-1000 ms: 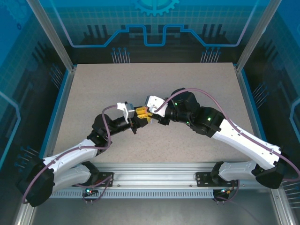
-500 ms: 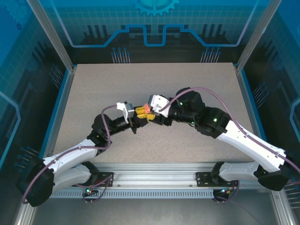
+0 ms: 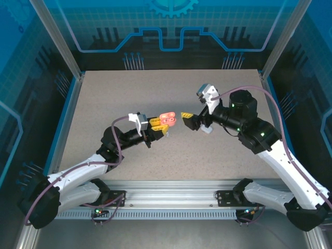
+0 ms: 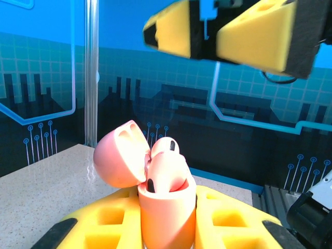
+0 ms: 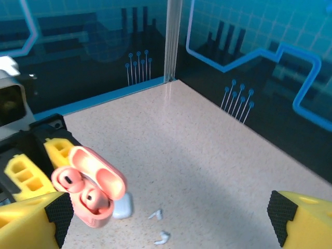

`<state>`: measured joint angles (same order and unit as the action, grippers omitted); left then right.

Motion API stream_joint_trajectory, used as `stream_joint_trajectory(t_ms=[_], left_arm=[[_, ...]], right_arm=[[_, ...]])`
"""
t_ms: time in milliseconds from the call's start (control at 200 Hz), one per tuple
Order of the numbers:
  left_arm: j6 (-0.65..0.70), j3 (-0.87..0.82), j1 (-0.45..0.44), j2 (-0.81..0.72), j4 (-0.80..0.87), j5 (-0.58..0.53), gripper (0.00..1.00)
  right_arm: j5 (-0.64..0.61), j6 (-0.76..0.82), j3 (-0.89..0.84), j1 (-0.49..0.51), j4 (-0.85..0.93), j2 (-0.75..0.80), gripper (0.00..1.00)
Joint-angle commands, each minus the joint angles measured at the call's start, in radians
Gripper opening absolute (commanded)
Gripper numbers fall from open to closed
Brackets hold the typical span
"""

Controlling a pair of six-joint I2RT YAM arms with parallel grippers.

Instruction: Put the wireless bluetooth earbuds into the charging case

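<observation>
Left jaws clamp the pink case (image 4: 166,215) upright, lid (image 4: 116,161) open, presenting both pink earbuds (image 5: 67,181) in their wells (job looks done here). Right jaws gape wide, well apart; white earbuds (image 5: 155,214) wait on the desk (image 5: 207,155).

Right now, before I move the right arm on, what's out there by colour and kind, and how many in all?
pink charging case: 1, open, gripped in the left tool
pink earbuds: 2, seated in that case
white earbuds: 2, loose on the table
white cases: 2, one partly hidden behind the pink one, one on the table under the right gripper
Total: 7
</observation>
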<state>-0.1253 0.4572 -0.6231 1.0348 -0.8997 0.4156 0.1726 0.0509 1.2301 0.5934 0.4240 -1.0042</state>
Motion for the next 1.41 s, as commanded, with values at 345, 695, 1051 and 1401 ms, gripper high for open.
stream_joint_trajectory(t_ms=[345, 695, 1051, 1401], left_arm=[[-0.004, 0.027, -0.004, 0.021, -0.105, 0.039, 0.00], [0.009, 0.064, -0.003, 0.080, -0.154, 0.058, 0.00], [-0.006, 0.077, -0.004, 0.128, -0.188, 0.059, 0.00], [-0.017, 0.071, -0.004, 0.136, -0.193, 0.058, 0.00]], right_arm=[[0.499, -0.390, -0.101, -0.102, -0.161, -0.085, 1.00], [0.646, -0.428, -0.013, -0.085, -0.103, -0.191, 0.96], [0.695, -0.367, 0.012, -0.055, -0.084, -0.188, 0.83], [0.643, -0.320, 0.017, -0.055, -0.086, -0.151, 0.82]])
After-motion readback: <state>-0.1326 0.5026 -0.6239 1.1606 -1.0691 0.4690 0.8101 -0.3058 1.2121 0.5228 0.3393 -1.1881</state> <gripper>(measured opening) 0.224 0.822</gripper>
